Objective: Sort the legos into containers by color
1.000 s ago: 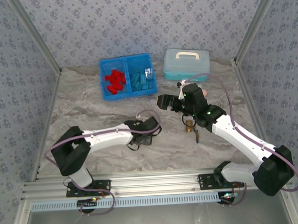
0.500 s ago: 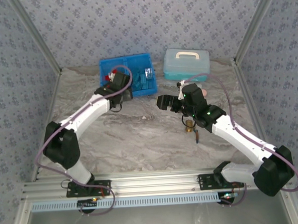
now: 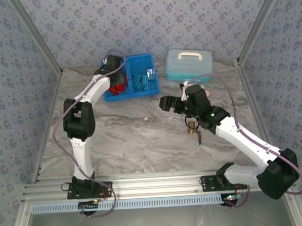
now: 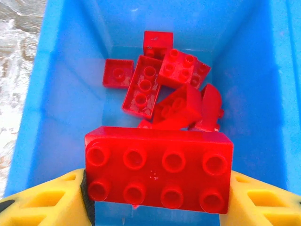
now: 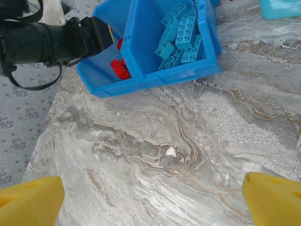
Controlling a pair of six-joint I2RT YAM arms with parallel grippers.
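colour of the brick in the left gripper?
Red. The eight-stud brick sits between the left gripper's fingers; clearest in the left wrist view.

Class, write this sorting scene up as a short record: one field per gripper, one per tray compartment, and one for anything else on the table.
left gripper: shut on a red eight-stud lego, above the left compartment of the blue tray
right gripper: open, holding nothing, above the bare marble table
left compartment: a pile of red legos
right compartment: light blue legos
elsewhere: pale blue lidded case to the right of the tray; small brass fitting beside the right arm
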